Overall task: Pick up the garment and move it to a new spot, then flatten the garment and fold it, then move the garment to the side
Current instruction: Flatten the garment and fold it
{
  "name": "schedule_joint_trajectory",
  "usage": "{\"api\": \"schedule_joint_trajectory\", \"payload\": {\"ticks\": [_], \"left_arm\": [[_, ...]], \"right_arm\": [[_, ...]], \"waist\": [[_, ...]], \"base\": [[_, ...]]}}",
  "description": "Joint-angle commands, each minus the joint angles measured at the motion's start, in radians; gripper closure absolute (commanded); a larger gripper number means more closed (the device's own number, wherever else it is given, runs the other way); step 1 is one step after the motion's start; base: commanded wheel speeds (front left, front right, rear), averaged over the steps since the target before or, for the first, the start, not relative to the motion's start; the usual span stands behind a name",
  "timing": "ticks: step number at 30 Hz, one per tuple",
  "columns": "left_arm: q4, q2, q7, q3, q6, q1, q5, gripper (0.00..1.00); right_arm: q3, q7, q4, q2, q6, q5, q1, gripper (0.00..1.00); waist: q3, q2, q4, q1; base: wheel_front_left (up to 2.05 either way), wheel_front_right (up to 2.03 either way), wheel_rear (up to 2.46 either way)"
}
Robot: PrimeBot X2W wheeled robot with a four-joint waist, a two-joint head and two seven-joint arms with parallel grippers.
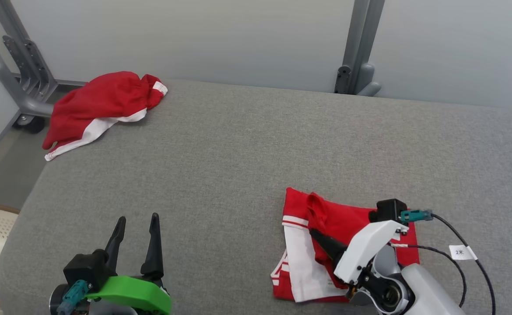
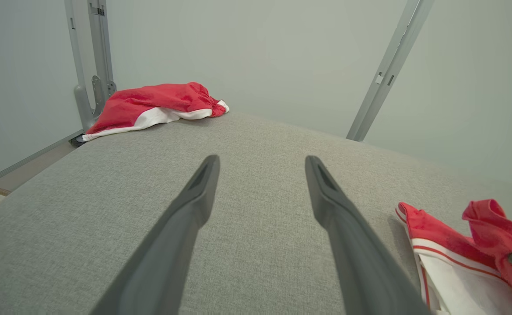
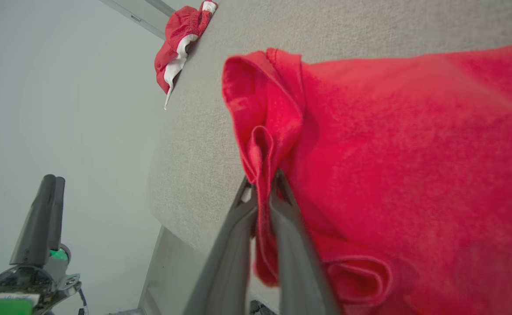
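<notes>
Garment [image 1: 343, 221]: red and white, folded, lying on the near right part of the grey cushion [image 1: 247, 153], with one fold of its red cloth raised.
Right gripper [image 3: 263, 181]: jaws pressed together on that raised red fold, pinching it.
Left gripper [image 1: 138, 217]: jaws spread wide, holding nothing, over the near left of the cushion, well apart from the garment.
Other garment [image 1: 98, 103]: same colours, crumpled at the far left corner, one edge hanging over.

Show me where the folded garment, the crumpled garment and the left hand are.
folded garment [image 1: 345, 218], head view, red upper layer.
crumpled garment [image 1: 100, 103], head view, red middle.
left hand [image 1: 138, 216], head view, between its fingertips.
</notes>
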Motion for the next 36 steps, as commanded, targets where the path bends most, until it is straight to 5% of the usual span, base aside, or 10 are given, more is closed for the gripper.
{"api": "schedule_joint_trajectory", "payload": {"ticks": [1,7,10,20,36], "left_arm": [[0.0,-0.002,0.0,-0.003,-0.003,-0.012,0.002,0.0],[0.008,-0.003,0.0,-0.013,-0.007,-0.013,-0.001,0.0],[0.013,-0.003,0.0,-0.015,-0.007,-0.017,-0.005,0.0],[0.014,-0.01,-0.003,-0.015,-0.002,-0.007,-0.009,0.0],[0.015,-0.029,-0.006,-0.027,-0.011,-0.01,-0.006,0.0]], "right_arm": [[0.022,-0.019,0.027,0.0,0.0,0.021,-0.02,1.0],[0.108,-0.101,0.173,-0.001,0.0,0.067,-0.093,1.0],[0.151,-0.137,0.219,-0.001,0.0,0.086,-0.123,0.0],[0.214,-0.221,0.198,-0.007,0.0,0.094,-0.145,0.0],[0.168,-0.451,0.005,-0.155,0.0,-0.08,-0.01,0.0]], "waist": [[-0.002,0.012,0.016,0.0],[-0.002,0.012,0.034,0.0],[-0.001,0.012,0.038,0.0],[-0.001,0.012,0.005,0.0],[0.014,0.012,-0.061,0.0]], "base": [[0.0,0.0,0.0],[0.0,0.0,0.0],[0.0,0.0,0.0],[0.0,0.0,0.0],[0.0,0.0,0.0]]}}
